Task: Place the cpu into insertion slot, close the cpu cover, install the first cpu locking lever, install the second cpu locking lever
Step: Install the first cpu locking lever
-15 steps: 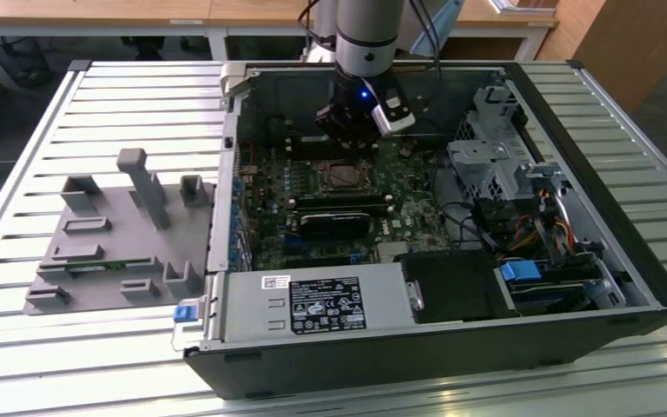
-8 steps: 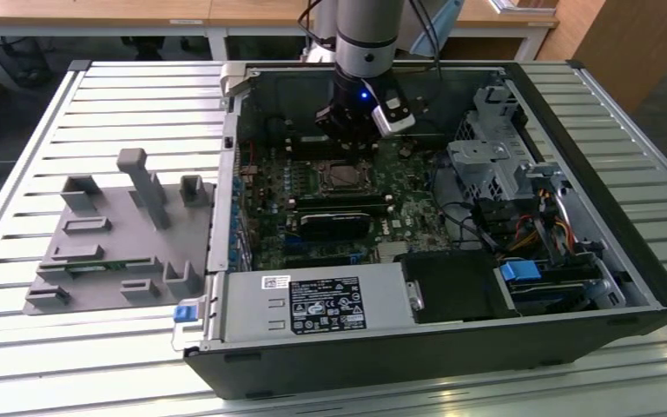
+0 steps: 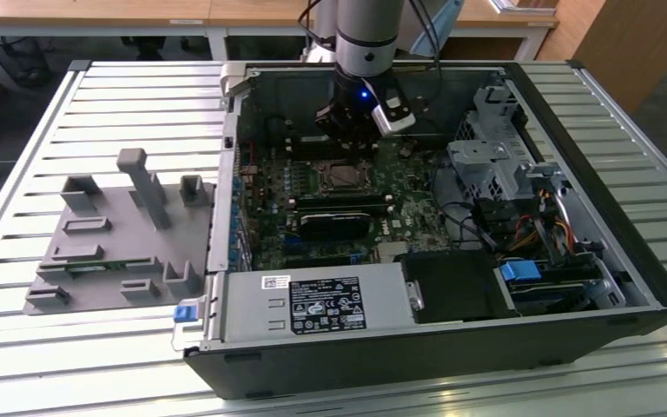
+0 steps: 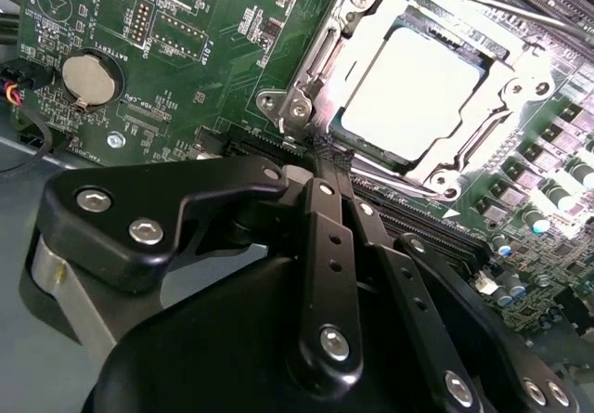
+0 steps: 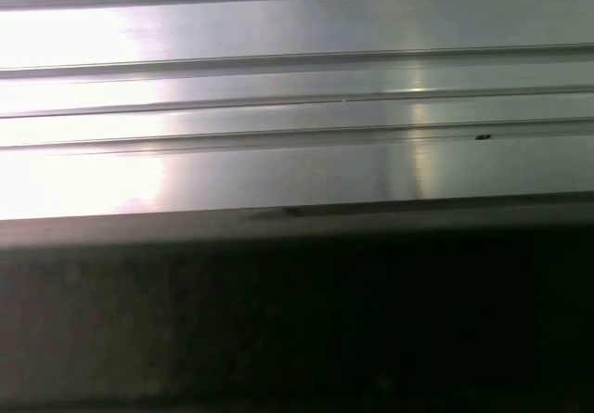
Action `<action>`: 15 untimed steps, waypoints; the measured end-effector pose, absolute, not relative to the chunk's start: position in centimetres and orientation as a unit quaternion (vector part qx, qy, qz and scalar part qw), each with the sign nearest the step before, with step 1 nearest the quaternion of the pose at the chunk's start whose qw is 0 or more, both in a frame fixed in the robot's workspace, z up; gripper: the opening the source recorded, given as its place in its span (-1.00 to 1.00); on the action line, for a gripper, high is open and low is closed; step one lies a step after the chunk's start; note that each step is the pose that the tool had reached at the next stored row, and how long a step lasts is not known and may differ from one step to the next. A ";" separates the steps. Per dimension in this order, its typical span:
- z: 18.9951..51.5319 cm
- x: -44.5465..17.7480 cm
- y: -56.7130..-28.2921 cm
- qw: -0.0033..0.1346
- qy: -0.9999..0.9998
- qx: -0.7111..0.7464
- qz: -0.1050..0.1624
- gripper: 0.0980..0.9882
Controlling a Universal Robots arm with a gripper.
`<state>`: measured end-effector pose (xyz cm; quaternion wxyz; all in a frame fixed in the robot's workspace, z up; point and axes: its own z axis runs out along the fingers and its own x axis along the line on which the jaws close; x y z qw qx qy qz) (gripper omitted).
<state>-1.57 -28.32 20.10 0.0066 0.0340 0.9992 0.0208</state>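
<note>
Slatted metal table (image 3: 90, 365) carries an open PC case (image 3: 611, 287) lying on its side, green board (image 3: 420, 217) facing up. Grey fixture (image 3: 114, 243) sits on the table at the exterior view's left, well apart from the board. Desks run along the back.

Arm comes down into the case; gripper (image 3: 351, 139) hangs just above the board, right beside the slot (image 3: 342, 176).

Second wrist view: cpu (image 4: 408, 93) sits in the slot (image 4: 376, 167), silver top showing through the window of the cover (image 4: 371, 37), which lies flat around it. Fingers (image 4: 327, 209) are pressed together, nothing between them, tips at the socket's near edge by a corner screw (image 4: 299, 109). Coin cell (image 4: 91, 79) sits further off on the board.

First wrist view: table slats (image 5: 297, 97) and a dark case edge (image 5: 297, 320).
</note>
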 end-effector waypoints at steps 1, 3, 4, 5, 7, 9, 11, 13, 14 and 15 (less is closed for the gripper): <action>20.1 -1.6 -28.3 0.007 0.999 0.034 0.020 -0.98; 20.1 -1.5 -28.3 0.007 0.999 0.034 0.018 -0.98; 20.0 -1.5 -28.3 0.007 0.999 0.034 0.018 -0.98; 20.0 -1.5 -28.3 0.007 0.999 0.034 0.017 -0.98; 20.0 -1.5 -28.3 0.007 0.999 0.034 0.017 -0.98; 19.9 -1.5 -28.3 0.007 0.999 0.034 0.016 -0.98; 19.9 -1.5 -28.3 0.007 0.999 0.034 0.016 -0.98; 19.8 -1.4 -28.3 0.007 0.999 0.034 0.016 -0.98; 19.8 -1.4 -28.3 0.007 0.999 0.034 0.016 -0.98; 19.8 -1.4 -28.3 0.007 0.999 0.034 0.016 -0.98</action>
